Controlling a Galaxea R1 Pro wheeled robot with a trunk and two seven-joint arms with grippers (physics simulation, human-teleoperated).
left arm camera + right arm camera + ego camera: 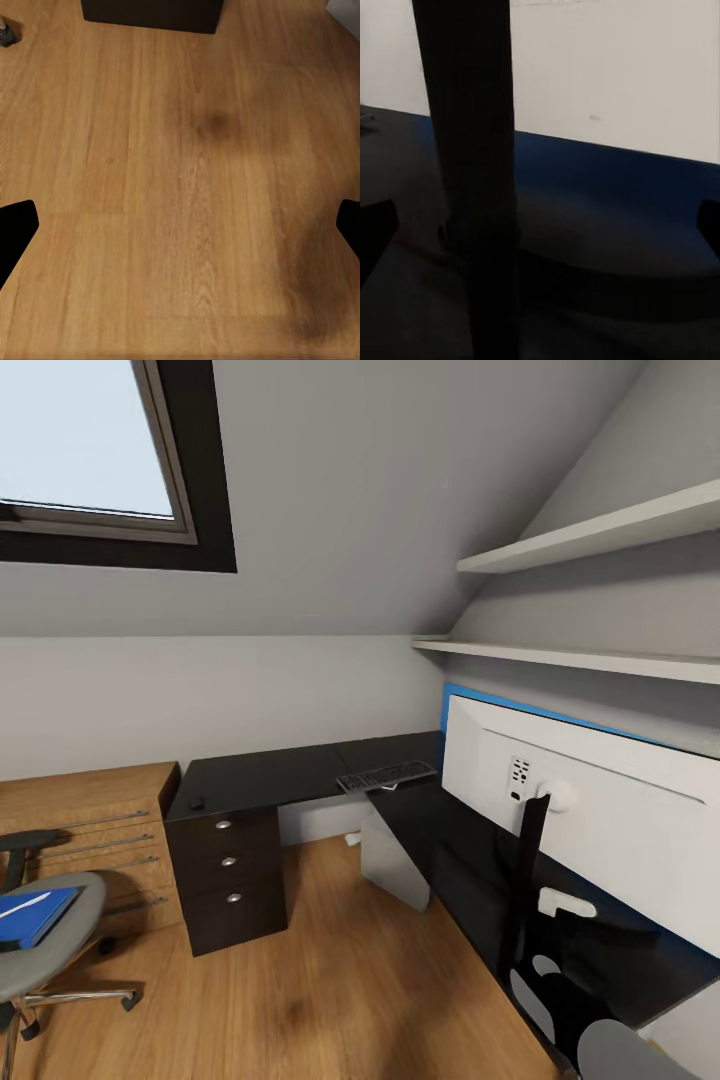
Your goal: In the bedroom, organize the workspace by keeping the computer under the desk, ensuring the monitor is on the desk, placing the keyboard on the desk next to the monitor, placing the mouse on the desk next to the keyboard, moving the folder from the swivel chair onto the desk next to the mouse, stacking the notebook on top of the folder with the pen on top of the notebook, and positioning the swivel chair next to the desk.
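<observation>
Left hand [180,225] is hanging open over the wooden floor [187,187]. Right hand [540,225], also open, is facing the big monitor's black stand [469,172] on the long black worktop [270,775], maybe steadying it.

- The floor [330,980] is warm brown wood.
- The walls [200,700] are pale grey, and the ceiling slopes.
- A window [85,440] with a dark frame shows bright sky.
- Two white shelves [590,535] hang on the wall.
- A light wooden cabinet [90,830] has drawers.
</observation>
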